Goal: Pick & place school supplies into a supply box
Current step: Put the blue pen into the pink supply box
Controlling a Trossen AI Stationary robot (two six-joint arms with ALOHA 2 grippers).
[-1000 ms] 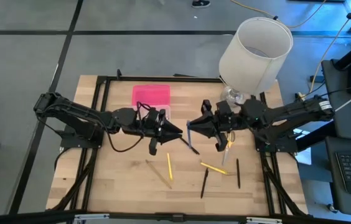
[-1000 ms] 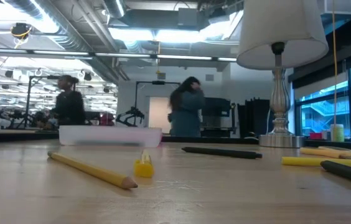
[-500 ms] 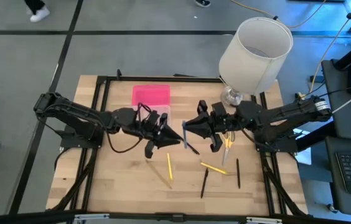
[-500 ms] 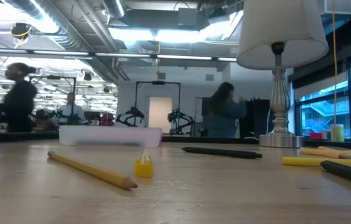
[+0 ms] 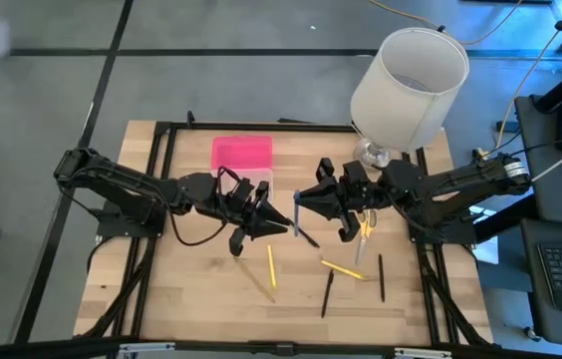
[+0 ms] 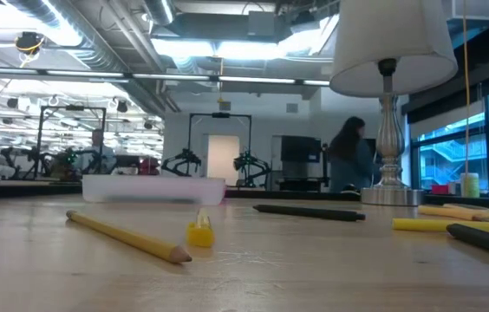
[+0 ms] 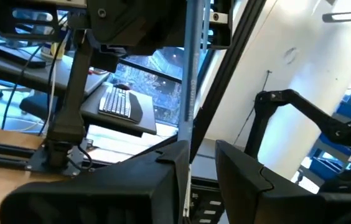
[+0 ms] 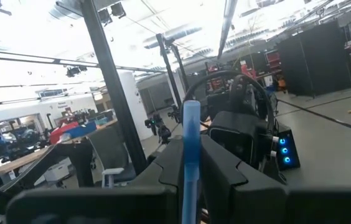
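Observation:
My right gripper [image 5: 301,202] is shut on a blue pen [image 5: 298,213] held in the air over the middle of the table. My left gripper [image 5: 288,220] is open right beside it. In the left wrist view the pen [image 7: 190,74] runs between my left fingers, close to one finger [image 7: 174,155]; I cannot tell whether it touches. The supply box [image 5: 244,160], pink lid open, lies behind my left gripper. Pencils and pens lie on the near half: a yellow pencil [image 5: 271,265], a yellow marker [image 5: 342,269], black pens [image 5: 327,293]. Yellow-handled scissors [image 5: 366,225] lie under my right arm. My right gripper pinches the blue pen's shaft [image 8: 191,134] between its two fingers, coming level from the table's right. The fingers lie across the pen. The pen is lifted clear of the table.
A big white lamp [image 5: 410,78] stands at the far right corner, its base [image 6: 389,192] on the table. A black pen [image 5: 381,277] lies near the right edge. A dark pen [image 5: 308,238] lies just below the two grippers. People move in the room beyond the table.
My right gripper has held the blue pen almost still. My left gripper has edged toward the near edge and the pen. The things on the table have kept still.

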